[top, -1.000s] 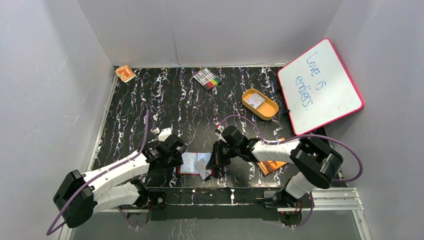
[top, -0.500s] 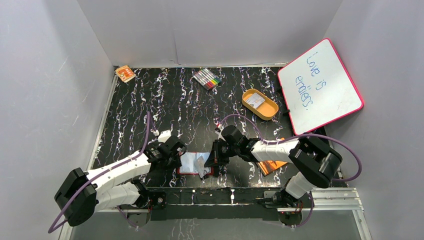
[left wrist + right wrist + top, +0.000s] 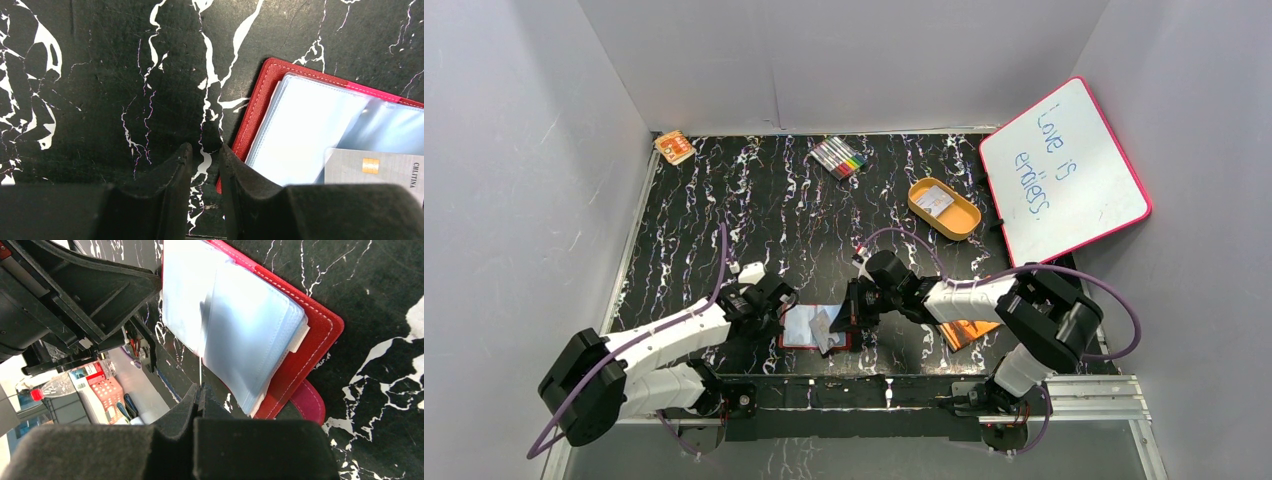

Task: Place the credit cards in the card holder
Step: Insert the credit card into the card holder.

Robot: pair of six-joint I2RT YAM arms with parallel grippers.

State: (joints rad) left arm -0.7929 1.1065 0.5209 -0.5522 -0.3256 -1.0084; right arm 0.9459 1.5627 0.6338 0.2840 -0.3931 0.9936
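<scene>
The card holder lies open at the near edge of the counter, about in the middle, between my two arms. Its red cover is flat on the counter and the clear plastic sleeves face up.

My right gripper is clenched on a credit card. From my right wrist I see this card only edge-on, as a thin pale line that goes from my fingertips to the sleeves. From my left wrist its grey face with a gold chip shows over the right part of the sleeves. I cannot tell if the card is already inside a pocket or only resting on the plastic.

My left gripper is low at the left edge of the card holder. Its jaws stand only a little apart and hold nothing; the bare counter shows in the gap. One fingertip is just beside the red rim.

A second credit card lies in the orange oval tray toward the far right corner, well apart from the card holder.

An orange booklet lies under my right arm, near the near right corner.
</scene>
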